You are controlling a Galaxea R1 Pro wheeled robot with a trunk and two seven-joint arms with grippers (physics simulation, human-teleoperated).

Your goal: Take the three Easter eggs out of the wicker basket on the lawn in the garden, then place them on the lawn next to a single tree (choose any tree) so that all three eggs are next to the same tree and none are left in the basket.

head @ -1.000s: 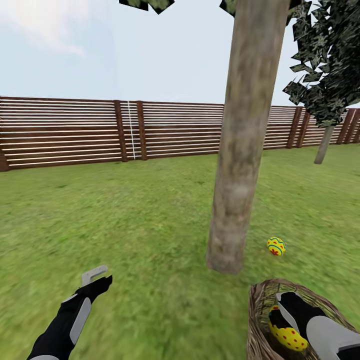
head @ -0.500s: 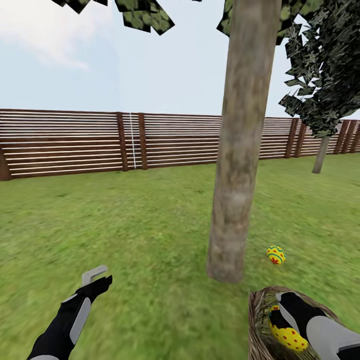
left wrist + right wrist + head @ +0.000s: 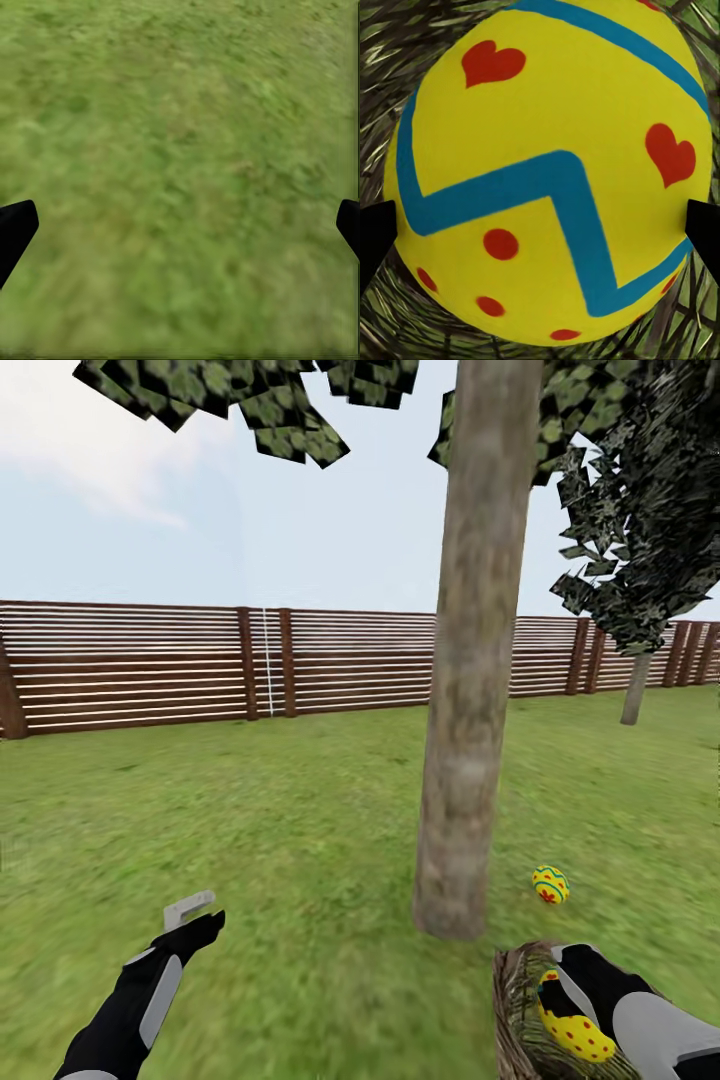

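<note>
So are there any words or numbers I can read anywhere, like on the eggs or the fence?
None: no words, numbers or labels show anywhere.
The egg in the basket has only red hearts, red dots and a blue zigzag.
The egg on the lawn has only a pattern, too small to make out.
The fence has plain slats.

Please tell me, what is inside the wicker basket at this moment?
Inside the wicker basket is one yellow Easter egg, held in the right pincer, which is lifting it out. The arm and the basket wall cover the rest, so another egg cannot be excluded.
</note>
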